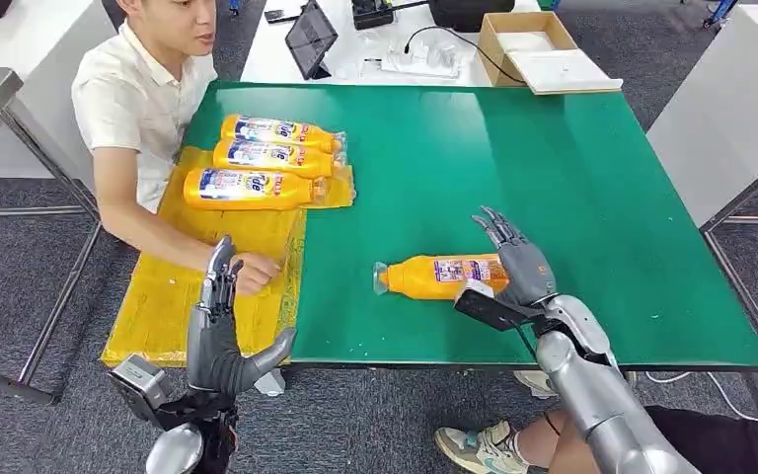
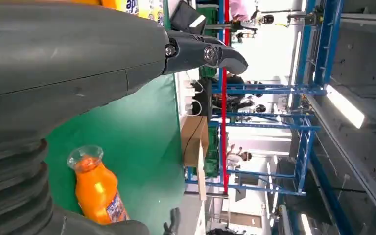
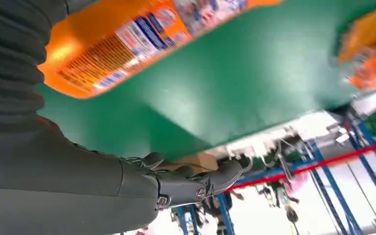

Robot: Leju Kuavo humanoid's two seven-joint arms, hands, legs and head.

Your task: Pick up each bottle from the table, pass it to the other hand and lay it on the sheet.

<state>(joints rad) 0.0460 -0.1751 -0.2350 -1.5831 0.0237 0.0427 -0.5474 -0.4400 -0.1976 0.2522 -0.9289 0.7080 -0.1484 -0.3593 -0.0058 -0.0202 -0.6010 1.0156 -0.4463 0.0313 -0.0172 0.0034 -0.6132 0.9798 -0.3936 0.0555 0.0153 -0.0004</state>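
green table (image 1: 592,197) | right robot hand (image 1: 515,259) spread, beside bottle (image 1: 439,276)

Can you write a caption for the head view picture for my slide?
Open right robot hand beside an orange bottle on the green table.

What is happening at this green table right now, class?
A humanoid robot is sorting orange bottles. Three bottles already lie side by side on the yellow sheet. One more bottle lies on the green table, and the right hand, fingers spread, is at its base end without gripping it. The left hand is raised and open near the sheet. A seated person rests a hand on the sheet.
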